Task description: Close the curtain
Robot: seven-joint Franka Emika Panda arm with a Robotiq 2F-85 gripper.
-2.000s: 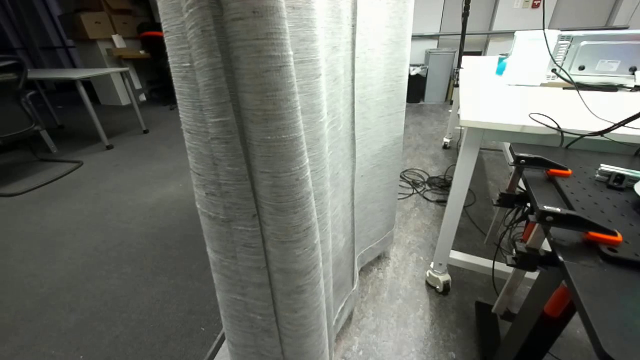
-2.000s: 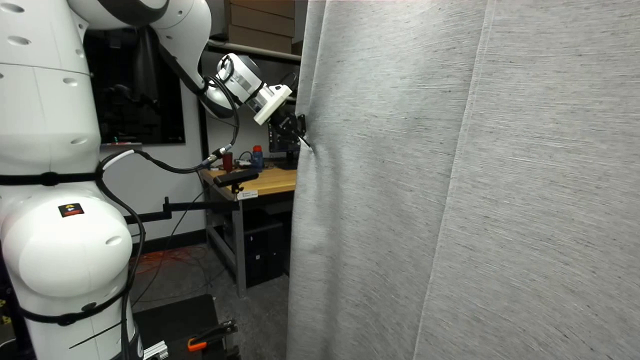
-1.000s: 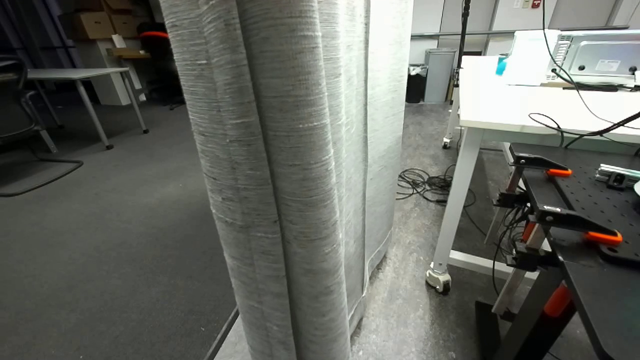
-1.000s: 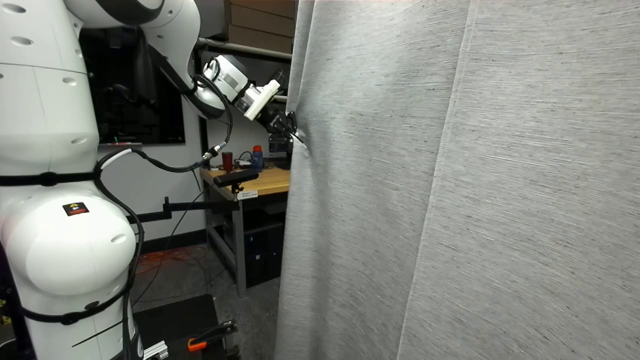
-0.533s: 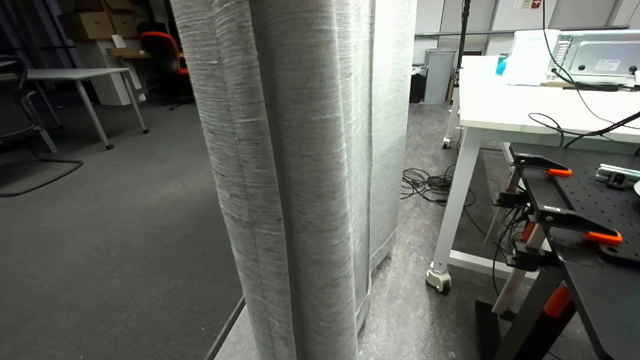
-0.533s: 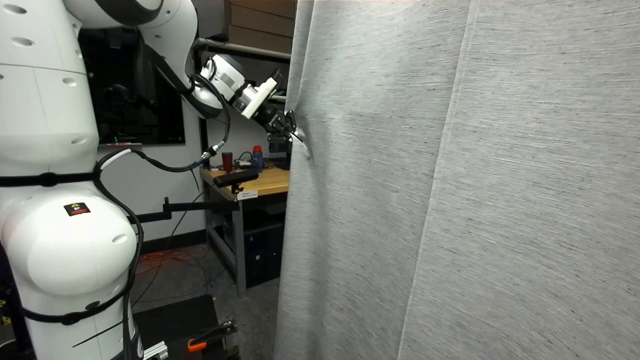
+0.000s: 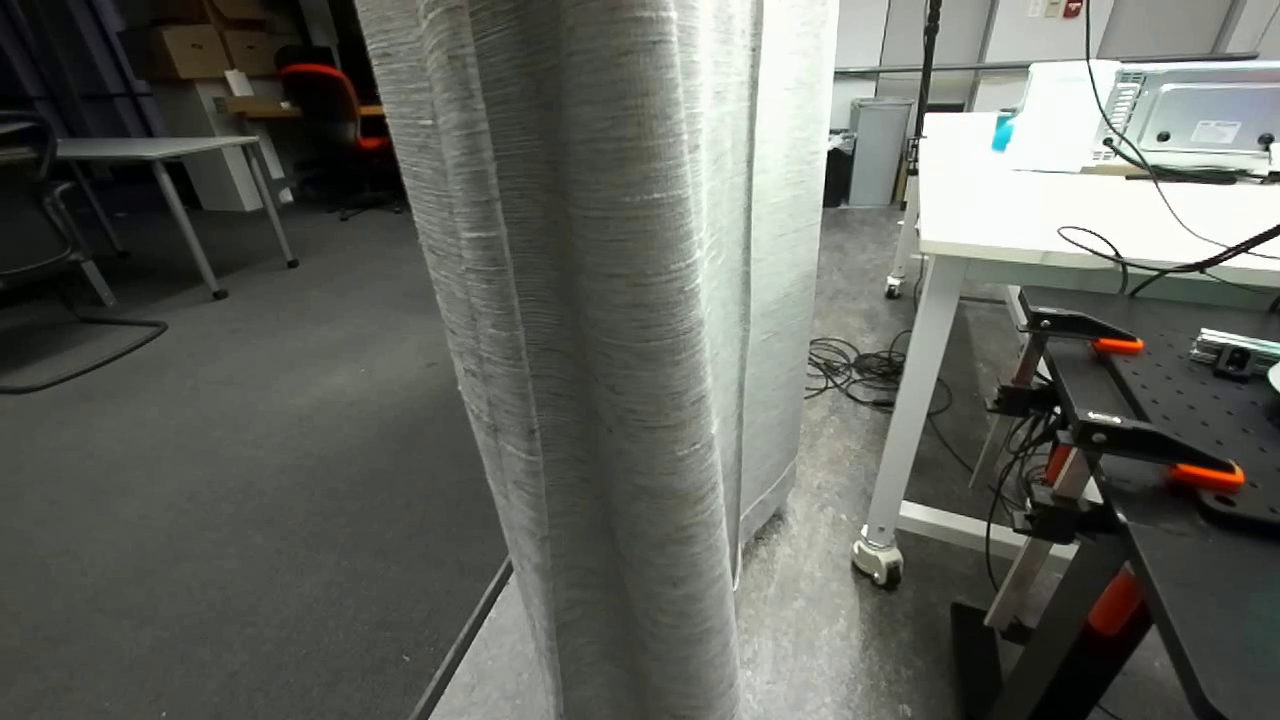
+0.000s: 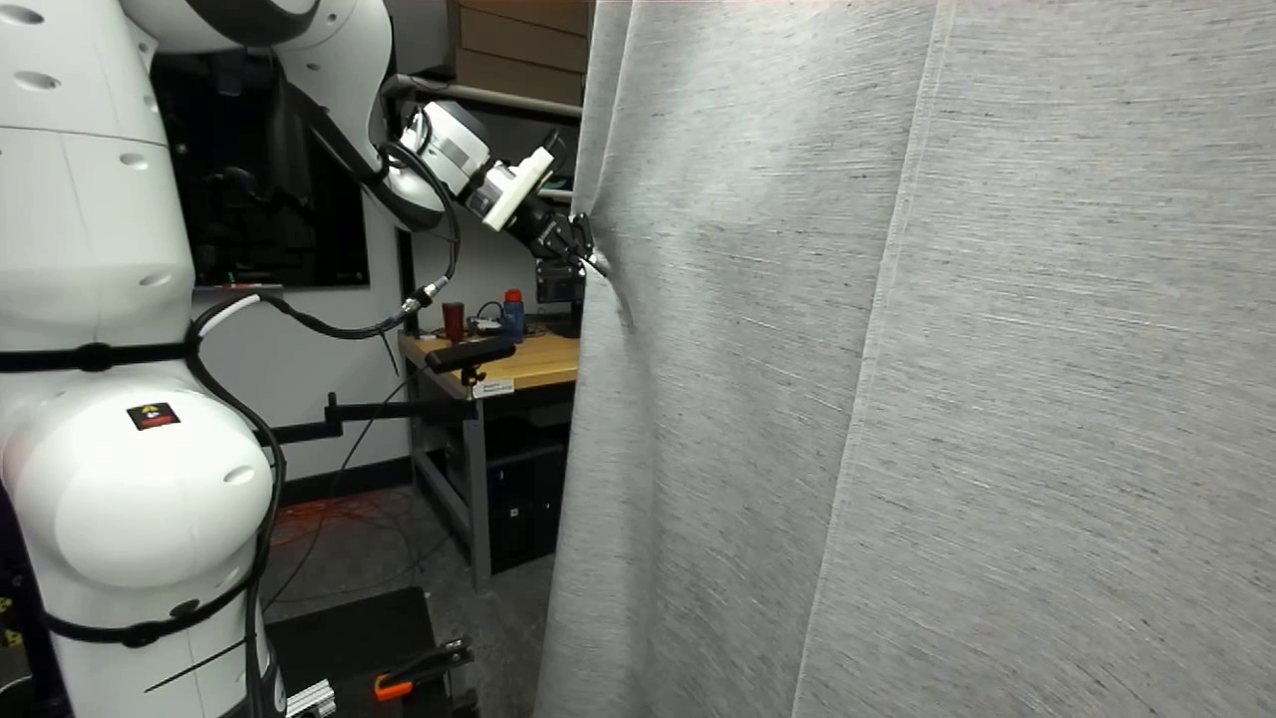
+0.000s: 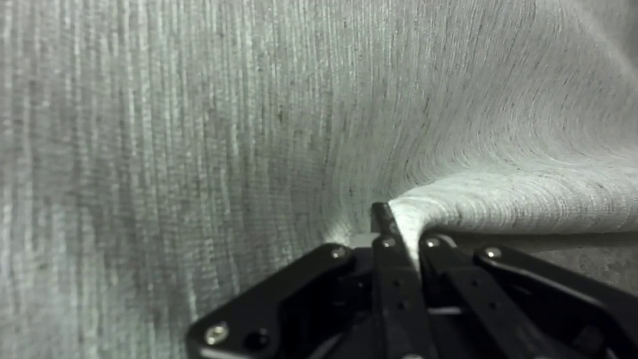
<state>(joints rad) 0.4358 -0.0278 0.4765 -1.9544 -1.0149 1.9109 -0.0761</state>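
Observation:
The light grey curtain (image 8: 797,399) hangs in folds and fills the right of an exterior view. It also hangs in the middle of an exterior view (image 7: 630,350), gathered in vertical folds. My gripper (image 8: 595,261) is at the curtain's left edge, pointing down and right. In the wrist view my gripper (image 9: 406,239) has its fingers nearly together, with a pinched fold of the curtain (image 9: 199,124) between them. The cloth puckers around the fingertips. The arm and gripper are hidden behind the curtain or out of view in an exterior view.
A wooden desk (image 8: 538,361) with a red cup (image 8: 454,321) and a blue bottle (image 8: 513,314) stands behind the arm. A white table (image 7: 1050,215), a black table with clamps (image 7: 1150,435) and coiled cables (image 7: 860,365) are right of the curtain. An orange chair (image 7: 325,110) stands at the back.
The gripper and curtain edge moved left in an exterior view, then slowed; the gripper has risen slightly. In an exterior view the curtain's left edge moved right, uncovering the orange chair. The hold stays.

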